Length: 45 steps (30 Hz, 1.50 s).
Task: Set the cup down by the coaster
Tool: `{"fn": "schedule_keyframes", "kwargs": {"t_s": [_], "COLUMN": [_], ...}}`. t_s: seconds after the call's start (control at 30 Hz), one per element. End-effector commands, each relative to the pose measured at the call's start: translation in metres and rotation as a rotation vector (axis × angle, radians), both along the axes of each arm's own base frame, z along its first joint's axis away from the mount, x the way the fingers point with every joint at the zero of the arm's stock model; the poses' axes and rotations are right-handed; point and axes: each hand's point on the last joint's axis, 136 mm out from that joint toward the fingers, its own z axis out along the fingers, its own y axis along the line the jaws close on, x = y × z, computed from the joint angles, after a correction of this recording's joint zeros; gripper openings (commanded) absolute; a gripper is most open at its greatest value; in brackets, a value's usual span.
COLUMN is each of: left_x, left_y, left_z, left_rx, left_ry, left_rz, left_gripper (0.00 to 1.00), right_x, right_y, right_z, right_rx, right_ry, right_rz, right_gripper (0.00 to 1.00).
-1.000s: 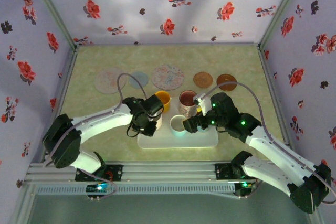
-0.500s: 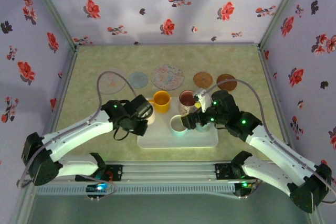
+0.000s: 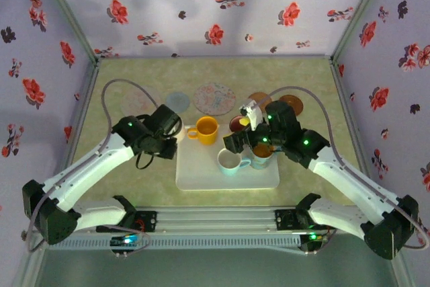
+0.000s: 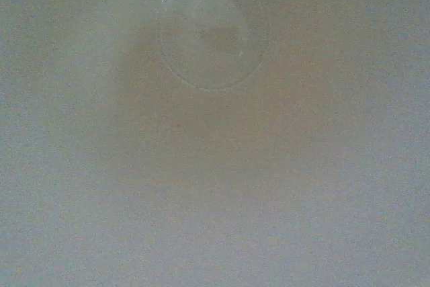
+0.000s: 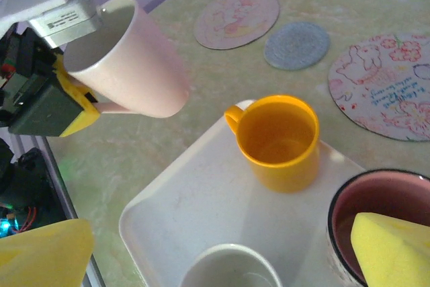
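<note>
My left gripper (image 3: 168, 127) is shut on a pale pink cup (image 3: 179, 133) and holds it tilted above the table, just left of the white tray (image 3: 201, 174). From the right wrist camera the pink cup (image 5: 127, 58) hangs in the left gripper (image 5: 77, 95), open end facing up and left. The left wrist camera looks into a blurred pale surface with a round ring (image 4: 211, 31). A pink coaster (image 3: 138, 103) and a blue-grey coaster (image 3: 178, 101) lie just beyond the cup. My right gripper (image 3: 245, 140) is open over the tray, holding nothing.
On the tray (image 5: 181, 199) stand a yellow mug (image 5: 279, 140), a white cup (image 5: 232, 268) and a dark-rimmed mug (image 5: 379, 210). A large patterned coaster (image 3: 215, 97) and two brown coasters (image 3: 259, 101) (image 3: 293, 104) lie along the back. Flowered walls enclose the table.
The left arm has carried the pink cup left off the tray, toward the pink and blue-grey coasters. The right gripper has shifted slightly farther back, still open.
</note>
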Motion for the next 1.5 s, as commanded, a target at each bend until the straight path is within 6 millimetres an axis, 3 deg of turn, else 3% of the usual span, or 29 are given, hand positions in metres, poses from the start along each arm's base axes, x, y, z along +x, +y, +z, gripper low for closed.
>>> {"fn": "schedule_keyframes", "kwargs": {"t_s": [0.0, 0.67, 1.07, 1.47], "left_x": [0.014, 0.095, 0.15, 0.201], "left_y": [0.007, 0.05, 0.082, 0.106], "left_z": [0.021, 0.031, 0.007, -0.017], "left_rx": [-0.001, -0.036, -0.061, -0.033], "left_ry": [-0.061, -0.052, -0.039, -0.055], "left_rz": [-0.013, 0.07, 0.193, 0.242], "left_gripper": [0.0, 0.0, 0.0, 0.0], "right_x": [0.001, 0.033, 0.06, 0.097], "right_y": [0.014, 0.07, 0.115, 0.15], "right_z": [0.026, 0.033, 0.033, 0.019], "right_rx": [0.035, 0.085, 0.129, 0.213], "right_ry": [-0.061, -0.121, -0.14, -0.125], "right_rz": [0.068, 0.209, 0.248, 0.113], "right_gripper": [1.0, 1.0, 1.0, 1.0]}}
